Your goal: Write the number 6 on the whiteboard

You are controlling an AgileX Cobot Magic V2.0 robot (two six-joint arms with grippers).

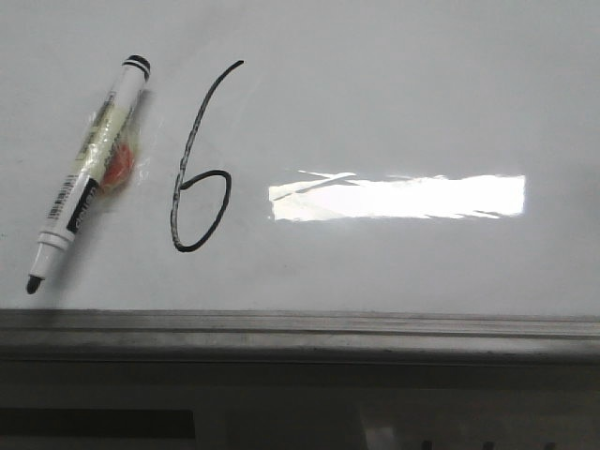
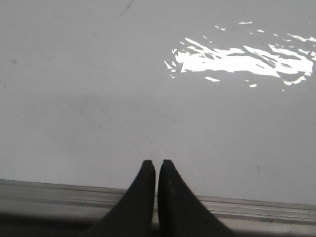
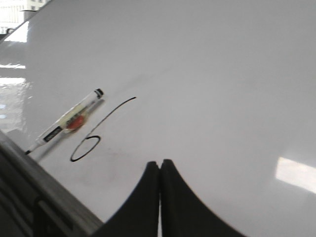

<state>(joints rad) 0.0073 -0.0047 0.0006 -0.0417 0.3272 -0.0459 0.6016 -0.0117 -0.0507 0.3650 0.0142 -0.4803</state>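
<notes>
A black number 6 (image 1: 195,178) stands drawn on the whiteboard (image 1: 403,103), left of the bright glare. A marker (image 1: 89,173) lies uncapped just beside it on the left, tip toward the grey rail (image 1: 300,330). The left hand (image 2: 156,165) and right hand (image 3: 160,165) are both pressed closed, holding nothing.

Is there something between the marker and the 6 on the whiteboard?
No. In the front view only bare whiteboard lies between the marker and the 6; they lie apart.
</notes>
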